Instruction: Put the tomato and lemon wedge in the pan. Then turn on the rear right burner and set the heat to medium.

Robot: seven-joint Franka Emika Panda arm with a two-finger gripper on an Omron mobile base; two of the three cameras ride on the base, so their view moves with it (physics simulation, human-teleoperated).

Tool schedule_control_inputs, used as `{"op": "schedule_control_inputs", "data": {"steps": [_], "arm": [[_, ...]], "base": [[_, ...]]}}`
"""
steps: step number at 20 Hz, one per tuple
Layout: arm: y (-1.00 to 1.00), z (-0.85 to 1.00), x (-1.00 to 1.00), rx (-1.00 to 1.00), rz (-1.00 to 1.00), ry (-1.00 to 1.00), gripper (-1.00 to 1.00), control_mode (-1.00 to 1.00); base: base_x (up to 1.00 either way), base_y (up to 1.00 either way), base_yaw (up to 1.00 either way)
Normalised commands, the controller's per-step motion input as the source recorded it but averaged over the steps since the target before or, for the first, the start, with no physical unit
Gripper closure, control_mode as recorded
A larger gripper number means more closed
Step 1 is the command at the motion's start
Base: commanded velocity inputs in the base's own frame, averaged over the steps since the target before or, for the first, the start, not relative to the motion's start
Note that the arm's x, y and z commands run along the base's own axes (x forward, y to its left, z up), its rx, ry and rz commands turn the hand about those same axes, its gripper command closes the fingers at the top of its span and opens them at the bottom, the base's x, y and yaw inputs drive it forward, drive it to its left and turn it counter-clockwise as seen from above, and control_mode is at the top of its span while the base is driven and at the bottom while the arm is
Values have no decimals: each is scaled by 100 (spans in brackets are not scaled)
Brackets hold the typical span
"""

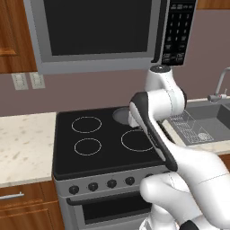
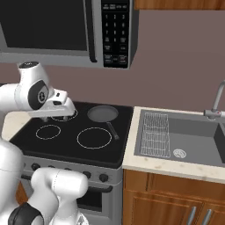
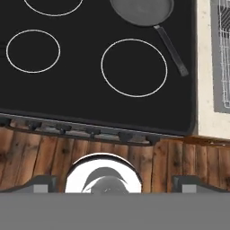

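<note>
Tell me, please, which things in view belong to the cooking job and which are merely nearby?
Job: the pan, sitting at the cooktop's rear right; the knobs along the stove front.

Merely nearby: the microwave, the sink, the wire rack.

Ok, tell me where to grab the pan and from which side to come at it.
Take the pan by its long thin black handle, coming down from above. The handle lies flat over the cooktop, pointing from the bowl toward the stove's front right, so the fingers should straddle it across its width near mid-length. The bowl's low rim likely offers a poorer hold.
</note>
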Motion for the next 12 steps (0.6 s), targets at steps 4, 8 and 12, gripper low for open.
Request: {"op": "schedule_control_inputs", "data": {"steps": [4,8,12], "arm": [[-6,0,-58,-12,-20,0,-100,-100],[-26,1,-7,-12,-21,0,-100,-100],[-12,27,-10,-5,-12,-4,-100,-100]], "base": [[0,0,0],[0,0,0],[0,0,0]]}}
